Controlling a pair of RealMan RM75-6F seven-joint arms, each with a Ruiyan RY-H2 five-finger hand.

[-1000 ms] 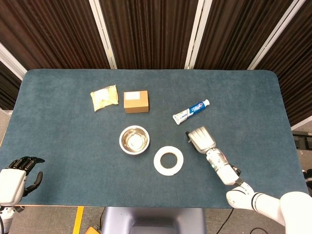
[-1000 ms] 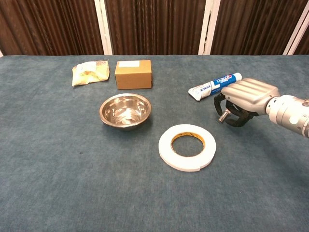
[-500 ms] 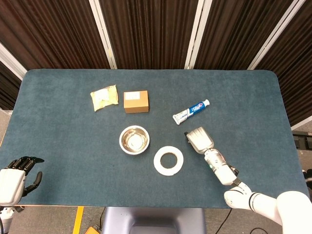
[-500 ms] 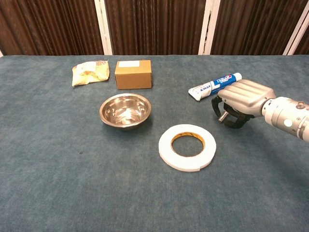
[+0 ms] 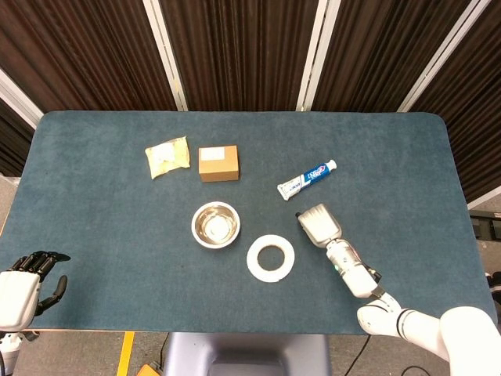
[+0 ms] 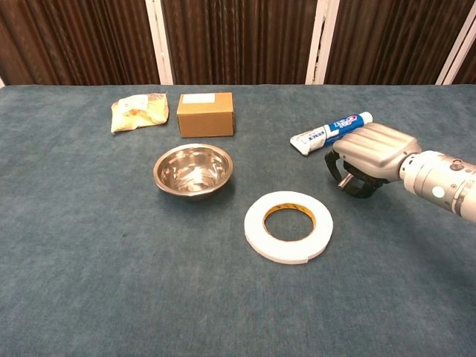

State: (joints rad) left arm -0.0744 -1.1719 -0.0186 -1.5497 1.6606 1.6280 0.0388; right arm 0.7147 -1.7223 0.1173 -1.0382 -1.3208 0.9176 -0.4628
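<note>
Overhead, left hand (image 5: 19, 294) lies unclenched (chest view misses it); right hand (image 6: 370, 158) curled around a small metal rod.

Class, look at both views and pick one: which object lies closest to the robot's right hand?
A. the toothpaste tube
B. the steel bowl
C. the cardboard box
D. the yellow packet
A: the right hand rests with curled fingers just in front of the toothpaste tube, while the box, the packet and the bowl all lie further to the left.
</note>
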